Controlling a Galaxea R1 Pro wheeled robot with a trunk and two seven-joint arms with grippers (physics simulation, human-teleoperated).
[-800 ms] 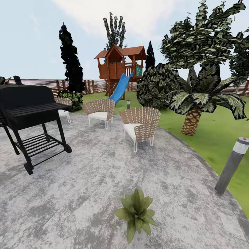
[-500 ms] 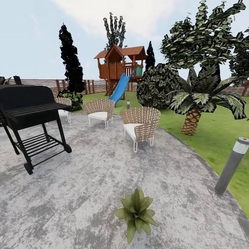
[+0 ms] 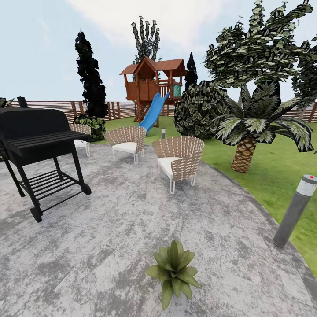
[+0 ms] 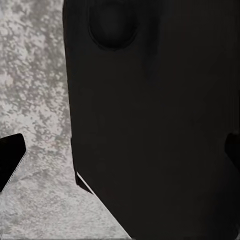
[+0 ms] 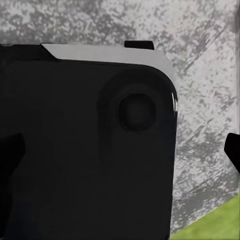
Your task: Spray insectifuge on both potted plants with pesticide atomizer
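Note:
One potted plant point(image 3: 172, 268), a low rosette of broad pointed green leaves, stands on the round grey stone patio point(image 3: 110, 229) of the garden, close in front of me in the head view. The pesticide atomizer is out of view. In the left wrist view my left gripper point(image 4: 122, 154) has its dark fingertips point(image 4: 10, 161) far apart at the picture's edges, with a black part of my own body and the patio stone behind. In the right wrist view my right gripper point(image 5: 122, 150) stands the same way, open, one fingertip point(image 5: 234, 150) over the stone.
A black barbecue grill point(image 3: 39, 141) stands at the left. Wicker chairs point(image 3: 178, 160) point(image 3: 127, 141) sit mid-patio. A grey bollard lamp point(image 3: 294, 211) marks the right patio edge beside the lawn point(image 3: 273, 176). Beyond are a palm point(image 3: 246, 132), bushes, a playhouse point(image 3: 152, 88) and a slatted fence.

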